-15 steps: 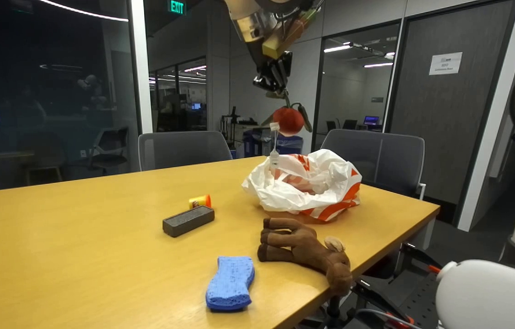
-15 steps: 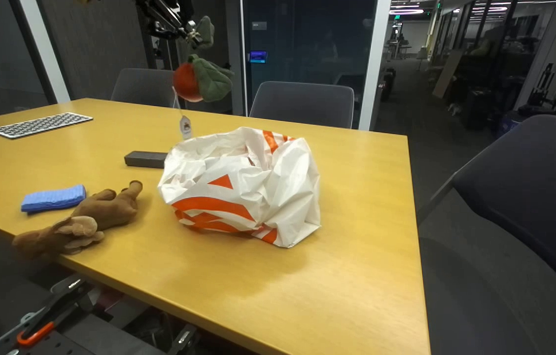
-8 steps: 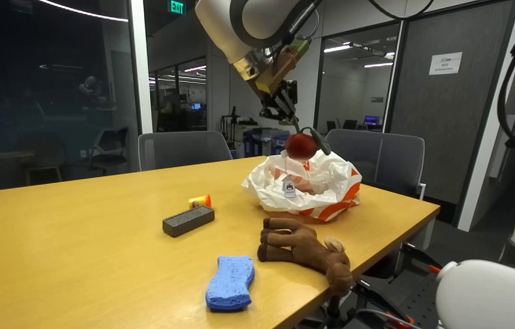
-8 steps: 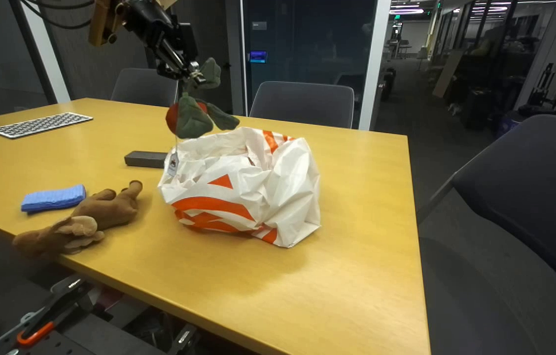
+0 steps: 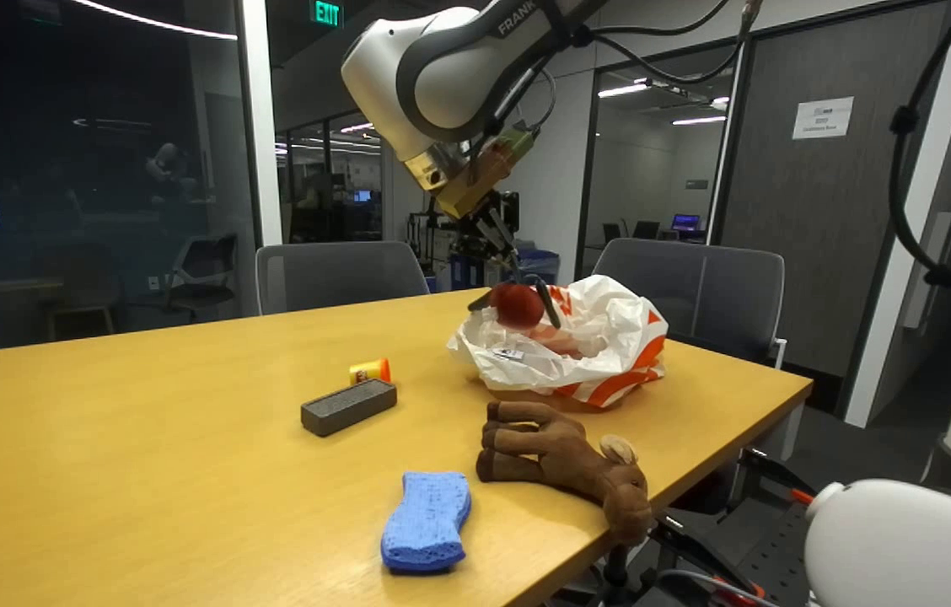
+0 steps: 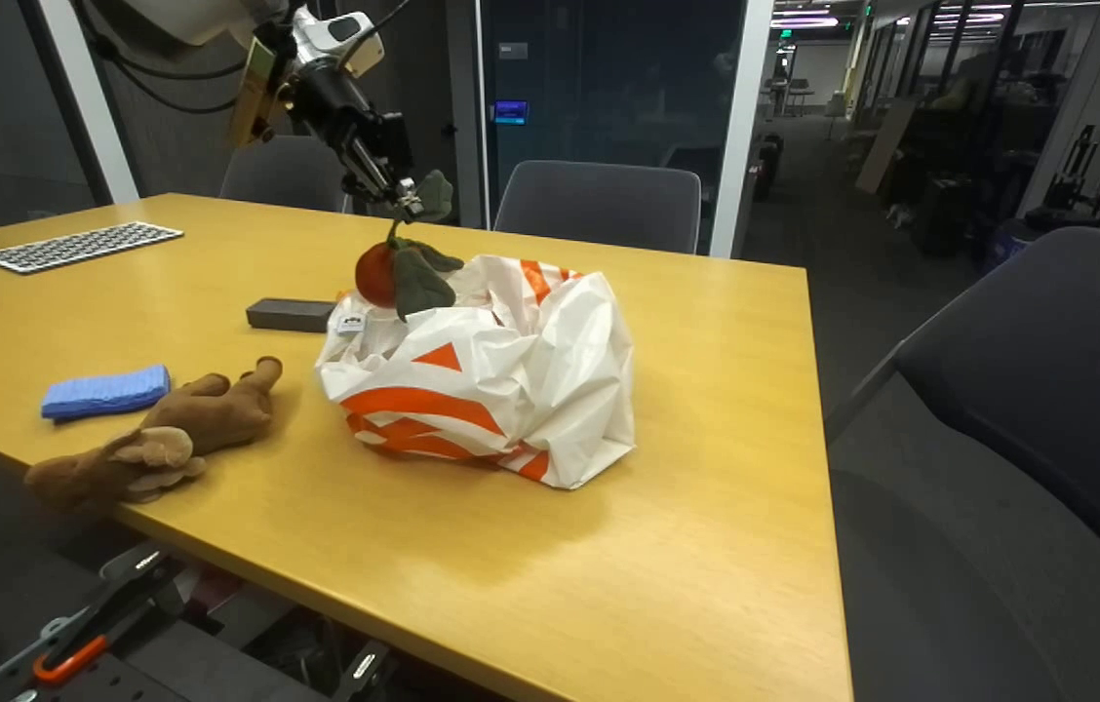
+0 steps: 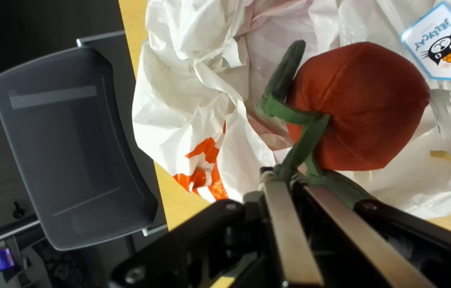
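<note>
While the white plastic bag (image 6: 560, 390) gapes on the yellow table (image 5: 189, 421), the red plush fruit (image 7: 361, 106) hangs at its mouth, and the gripper (image 7: 284, 178) has its jaws pinched nearly together, gripping the fruit by its green stem (image 7: 305, 144)! Inside the bag, crumpled folds with a pinkish tinge; anything lying deeper can't be made out. Across the table a yellow tub (image 5: 368, 373) lies on its side, one end orange, its contents hidden. And look at that fruit: round, seamed, soft-looking, deep orange-red in the wrist view, grey-green leaves (image 6: 420, 283) spread about it, a cat-faced tag (image 7: 441, 44) showing against white plastic.
</note>
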